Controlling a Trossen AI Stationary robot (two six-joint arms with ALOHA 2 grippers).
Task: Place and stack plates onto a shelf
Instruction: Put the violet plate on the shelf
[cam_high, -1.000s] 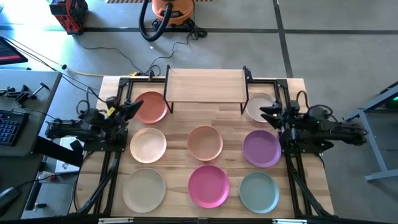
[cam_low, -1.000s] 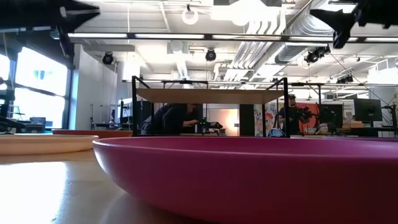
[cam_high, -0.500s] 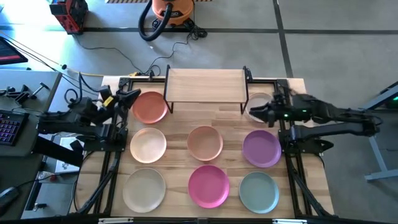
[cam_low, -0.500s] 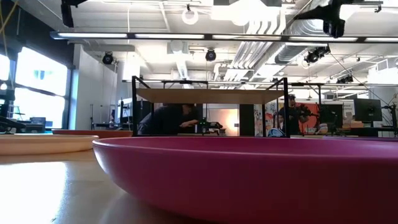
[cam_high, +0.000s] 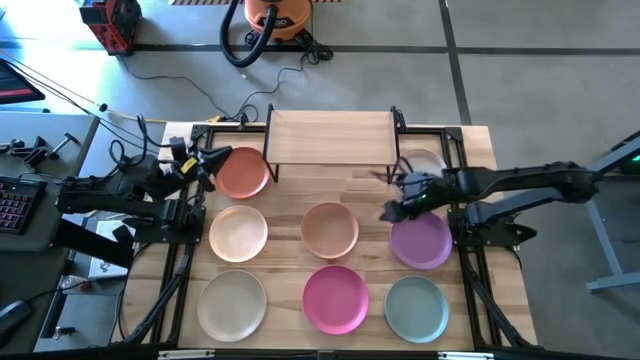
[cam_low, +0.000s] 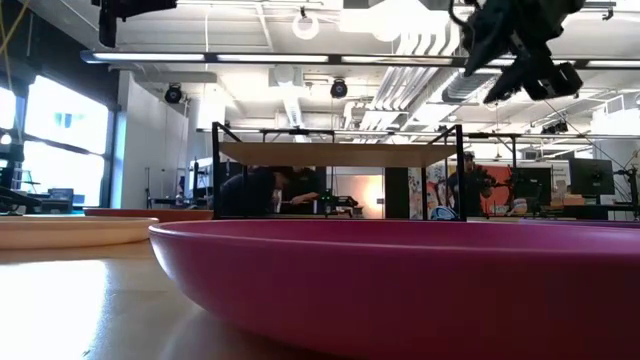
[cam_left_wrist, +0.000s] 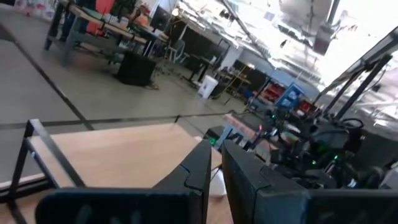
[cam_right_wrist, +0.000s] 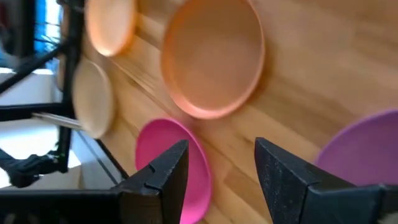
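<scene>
On the bench the whole job looks undone. At its far edge the shelf stands bare, with no plate on its board. All eight plates lie singly on the bench, none stacked. The terracotta plate sits by the shelf's left legs and the white plate by its right legs, partly hidden by the right arm. In the middle row are the cream plate, tan-pink plate and purple plate. Along the near edge are the beige plate, magenta plate and teal plate.

The right claw hangs in the air between the tan-pink and purple plates, fingers spread and holding nothing. The left claw hovers at the terracotta plate's far-left rim, fingers nearly pressed together and empty.

Every plate remains to be lifted and stacked.

No brand, label or writing can be read.
</scene>
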